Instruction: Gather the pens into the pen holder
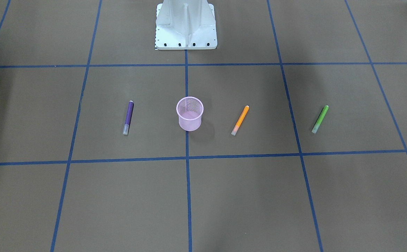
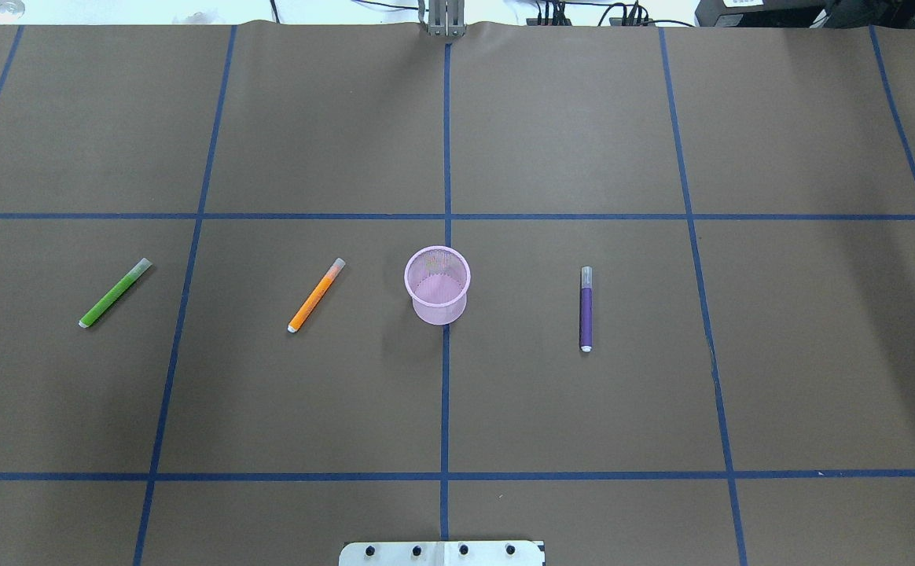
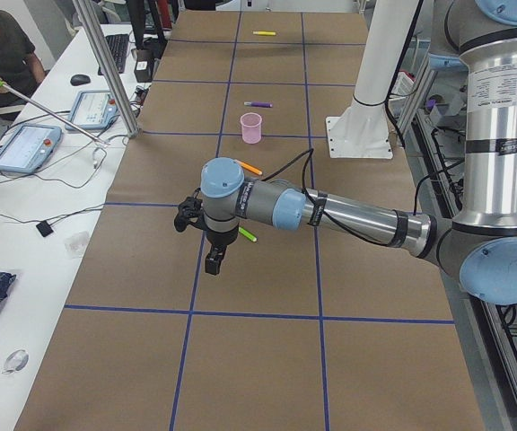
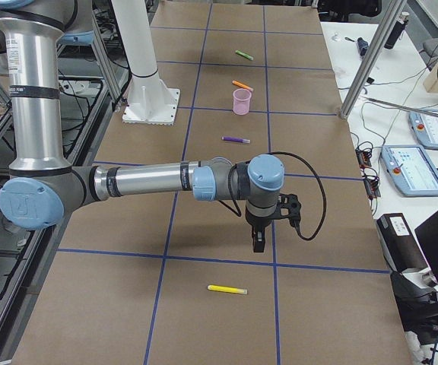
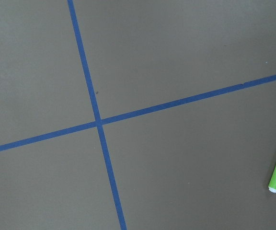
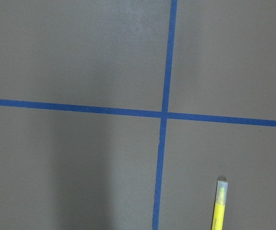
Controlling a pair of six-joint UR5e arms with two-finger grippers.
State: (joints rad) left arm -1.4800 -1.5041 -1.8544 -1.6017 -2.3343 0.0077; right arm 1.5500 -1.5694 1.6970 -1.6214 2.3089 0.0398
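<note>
Nearest the lens in each side view is an arm stretched low over the table: the left arm in the exterior left view, the right arm in the exterior right view. The left gripper points straight down above the brown paper. Only the side camera shows it, so it cannot be told whether its fingers are apart or together. The green pen lies flat near it, and the left wrist view catches that pen at its right edge, beside a crossing of blue tape lines.

The right gripper also points down over the table, and its state cannot be told either. The yellow pen lies flat near it, towards the table's right end. In the right wrist view the pale cap of this pen shows at the bottom right.

Farther out, the pen holder stands upright on the centre tape line, in front of the white pedestal. The orange pen lies on the robot's left of the holder, between it and the green pen. The purple pen lies on the holder's right. All four pens rest on the paper outside the holder, touching neither it nor one another.
</note>
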